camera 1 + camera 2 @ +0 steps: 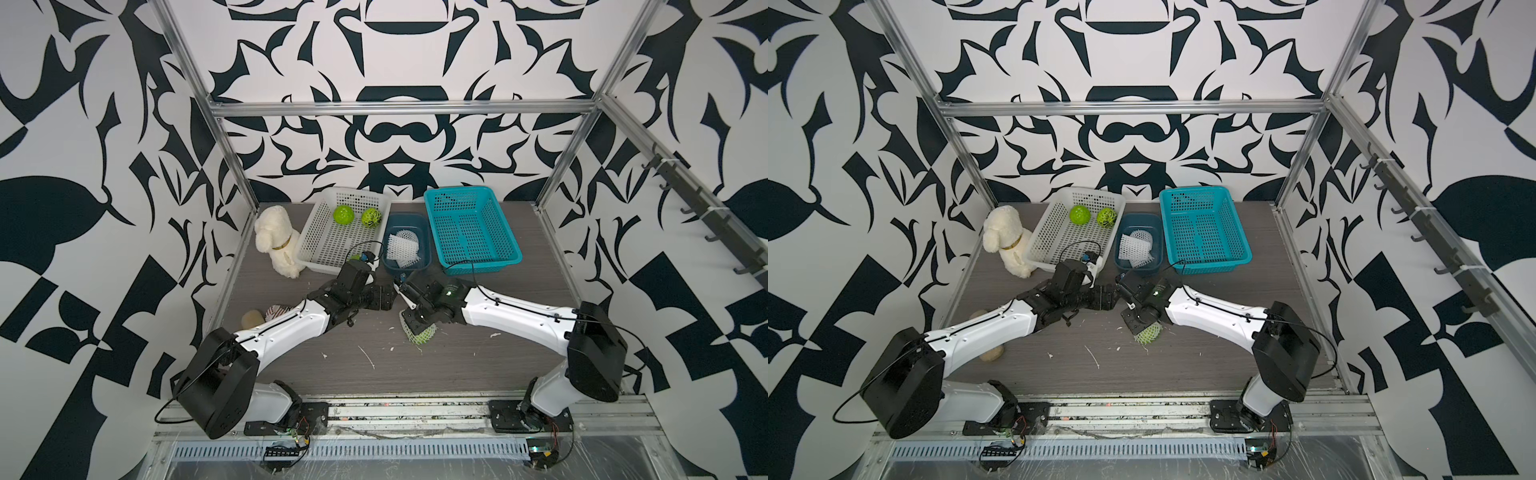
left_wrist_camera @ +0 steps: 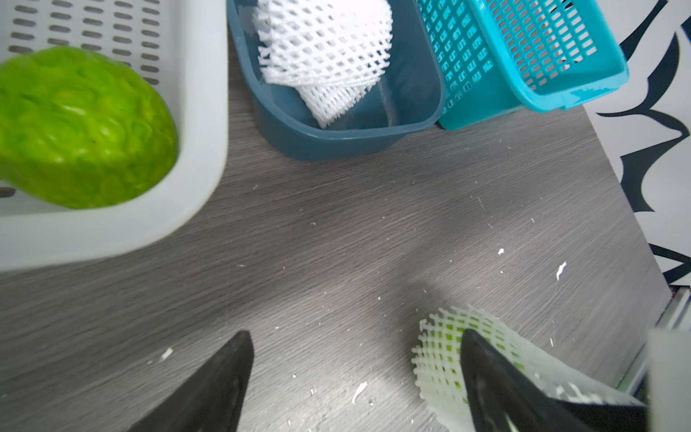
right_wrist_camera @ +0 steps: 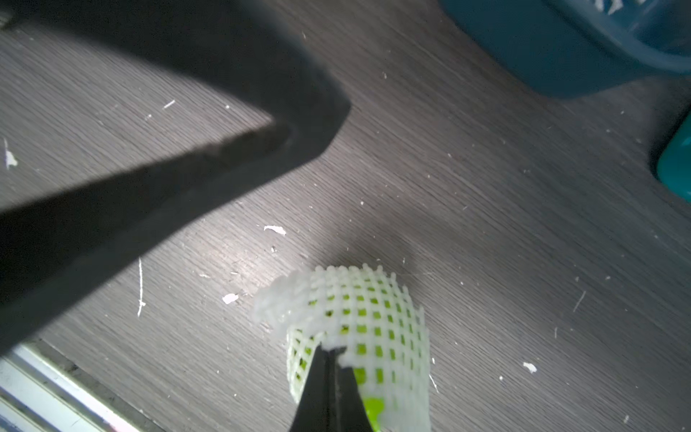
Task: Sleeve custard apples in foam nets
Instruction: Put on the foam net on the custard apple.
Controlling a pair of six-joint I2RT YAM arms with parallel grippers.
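A custard apple wrapped in a foam net (image 3: 366, 318) lies on the grey table (image 2: 336, 232), also seen in both top views (image 1: 420, 333) (image 1: 1148, 333). My right gripper (image 3: 332, 351) is shut on the net's edge, over the fruit. My left gripper (image 2: 355, 336) is open just beside it, and one finger (image 2: 486, 374) overlaps the net in the left wrist view. Nothing lies between its fingers. Two bare custard apples (image 1: 343, 215) (image 1: 371, 217) sit at the back of the white basket (image 1: 324, 249). Another custard apple (image 2: 82, 127) sits in the basket's near corner. Spare foam nets (image 1: 402, 248) (image 2: 325, 56) fill the dark blue bin (image 2: 336, 142).
An empty teal basket (image 1: 469, 226) stands to the right of the bin. A cream plush dog (image 1: 276, 243) sits left of the white basket. Small toys (image 1: 253, 319) lie by the left arm. White foam scraps (image 1: 368, 357) litter the table. Aluminium frame posts border it.
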